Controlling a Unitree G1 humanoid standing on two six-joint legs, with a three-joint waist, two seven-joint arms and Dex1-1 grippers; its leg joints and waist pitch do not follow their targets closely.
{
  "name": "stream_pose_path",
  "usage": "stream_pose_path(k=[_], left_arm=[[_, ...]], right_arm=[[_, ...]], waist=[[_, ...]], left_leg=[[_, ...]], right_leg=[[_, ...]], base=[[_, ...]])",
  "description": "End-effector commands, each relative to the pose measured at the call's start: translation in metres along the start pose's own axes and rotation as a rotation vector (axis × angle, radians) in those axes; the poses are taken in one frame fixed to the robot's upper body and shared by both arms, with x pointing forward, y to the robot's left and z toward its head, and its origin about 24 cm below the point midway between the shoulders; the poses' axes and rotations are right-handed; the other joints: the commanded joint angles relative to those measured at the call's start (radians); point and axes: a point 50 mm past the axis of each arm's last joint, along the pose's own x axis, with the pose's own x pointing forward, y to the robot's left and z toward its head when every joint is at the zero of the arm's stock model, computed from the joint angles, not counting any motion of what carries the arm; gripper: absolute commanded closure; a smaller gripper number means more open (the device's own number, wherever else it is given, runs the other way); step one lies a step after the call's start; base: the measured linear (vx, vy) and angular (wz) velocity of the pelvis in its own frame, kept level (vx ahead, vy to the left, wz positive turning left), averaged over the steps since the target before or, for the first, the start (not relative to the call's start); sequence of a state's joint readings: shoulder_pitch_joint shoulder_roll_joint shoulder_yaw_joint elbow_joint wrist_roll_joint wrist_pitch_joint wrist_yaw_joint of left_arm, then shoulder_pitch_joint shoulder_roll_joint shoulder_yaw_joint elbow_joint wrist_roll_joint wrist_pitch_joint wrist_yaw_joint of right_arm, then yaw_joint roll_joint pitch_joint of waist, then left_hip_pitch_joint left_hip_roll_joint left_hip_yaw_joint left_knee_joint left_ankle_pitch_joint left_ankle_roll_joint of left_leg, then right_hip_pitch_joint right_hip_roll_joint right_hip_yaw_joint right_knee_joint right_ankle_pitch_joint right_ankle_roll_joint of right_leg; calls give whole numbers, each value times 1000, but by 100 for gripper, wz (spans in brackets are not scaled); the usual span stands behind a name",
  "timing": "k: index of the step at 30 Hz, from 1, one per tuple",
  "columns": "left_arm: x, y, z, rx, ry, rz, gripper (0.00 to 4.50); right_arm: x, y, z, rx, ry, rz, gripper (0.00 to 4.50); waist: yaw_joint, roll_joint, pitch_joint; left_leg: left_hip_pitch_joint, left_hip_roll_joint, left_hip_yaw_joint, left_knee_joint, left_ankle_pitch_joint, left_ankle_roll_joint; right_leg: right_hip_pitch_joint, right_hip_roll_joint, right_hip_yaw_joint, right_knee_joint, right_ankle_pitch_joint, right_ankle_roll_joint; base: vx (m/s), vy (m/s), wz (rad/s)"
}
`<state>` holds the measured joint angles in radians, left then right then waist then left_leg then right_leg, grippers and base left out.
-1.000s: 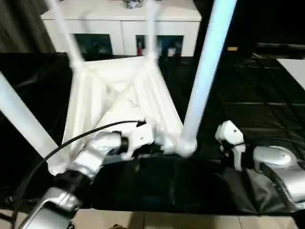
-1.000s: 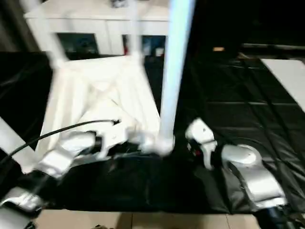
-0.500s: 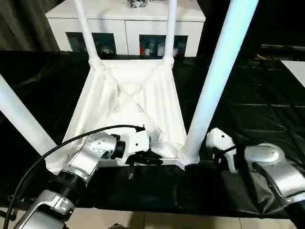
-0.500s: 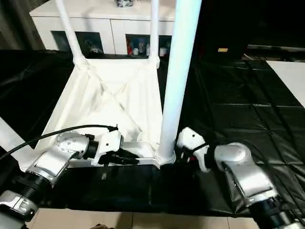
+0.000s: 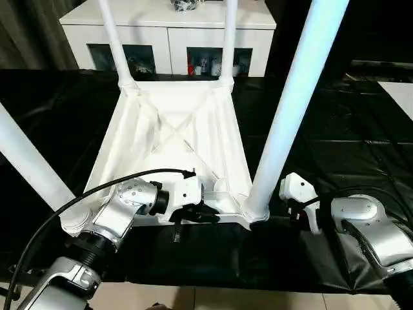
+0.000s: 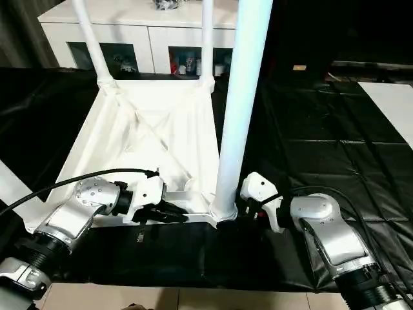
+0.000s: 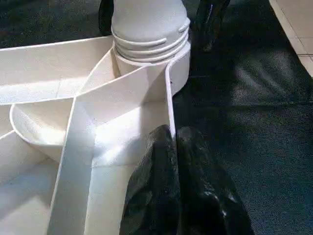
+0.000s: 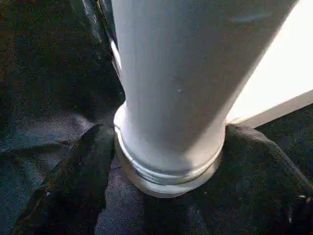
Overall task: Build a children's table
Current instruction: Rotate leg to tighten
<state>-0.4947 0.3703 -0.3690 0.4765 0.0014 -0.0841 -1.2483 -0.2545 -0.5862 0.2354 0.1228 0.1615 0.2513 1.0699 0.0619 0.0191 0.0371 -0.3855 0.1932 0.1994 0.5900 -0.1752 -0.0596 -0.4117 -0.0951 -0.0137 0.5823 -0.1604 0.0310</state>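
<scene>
The children's table lies upside down on the black sheet, its ribbed tabletop (image 5: 174,129) facing up and all four white legs standing in the corner sockets. My left gripper (image 5: 199,213) lies along the near rim beside the near-right socket. It is shut, and in the left wrist view the thin rim wall (image 7: 168,105) runs into the seam between its fingers (image 7: 200,181). My right gripper (image 6: 248,210) is at the foot of the near-right leg (image 5: 290,110). In the right wrist view its black fingers (image 8: 73,186) hug the leg's collar (image 8: 166,166) on both sides.
A white sideboard (image 5: 168,26) stands behind the table. The black sheet (image 5: 348,129) spreads wide to the right, with a flat white board (image 5: 401,93) at its far right edge. Bare floor (image 5: 213,298) runs along the near edge. A black cable (image 5: 97,190) arcs over my left forearm.
The head view has shifted and steadied. My right gripper has come in against the near-right leg's base and its fingers have narrowed around it. The left gripper has stayed on the rim.
</scene>
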Motion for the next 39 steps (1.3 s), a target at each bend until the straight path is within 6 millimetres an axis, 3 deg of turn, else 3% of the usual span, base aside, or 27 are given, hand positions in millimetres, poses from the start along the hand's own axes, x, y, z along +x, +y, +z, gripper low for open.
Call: stream_pose_path(k=[1, 12, 13, 19, 39], left_arm=[[6, -5, 0, 15, 12, -69, 450], [5, -6, -2, 15, 21, -73, 450], [5, -5, -1, 16, 20, -70, 450], [6, -5, -1, 21, 21, -68, 450], [4, -3, -2, 22, 32, -62, 450]], right_arm=[[-1, -3, 12, -9, -72, 12, 123], [-1, -4, 16, -29, -118, -14, 123], [-1, -6, 18, -3, -142, -18, 68], [0, -7, 19, -26, -124, -32, 13], [3, -1, 11, -29, -81, 42, 29]], waist=[[0, -20, -58], [0, -21, -59], [-1, -21, -59], [2, -20, -56], [6, -21, -57]], left_leg=[[19, 31, -10, -71, -253, 65], [19, 31, -10, -69, -243, 66], [18, 30, -9, -68, -243, 67], [24, 32, -9, -70, -273, 52], [20, 30, -11, -71, -276, 50]], right_leg=[[38, -30, 13, -56, -242, -223], [39, -30, 13, -53, -231, -229], [38, -29, 13, -53, -231, -230], [32, -29, 14, -57, -276, -222], [35, -30, 14, -57, -289, -210]], base=[[0, 0, 0], [0, 0, 0], [0, 0, 0], [0, 0, 0], [0, 0, 0]])
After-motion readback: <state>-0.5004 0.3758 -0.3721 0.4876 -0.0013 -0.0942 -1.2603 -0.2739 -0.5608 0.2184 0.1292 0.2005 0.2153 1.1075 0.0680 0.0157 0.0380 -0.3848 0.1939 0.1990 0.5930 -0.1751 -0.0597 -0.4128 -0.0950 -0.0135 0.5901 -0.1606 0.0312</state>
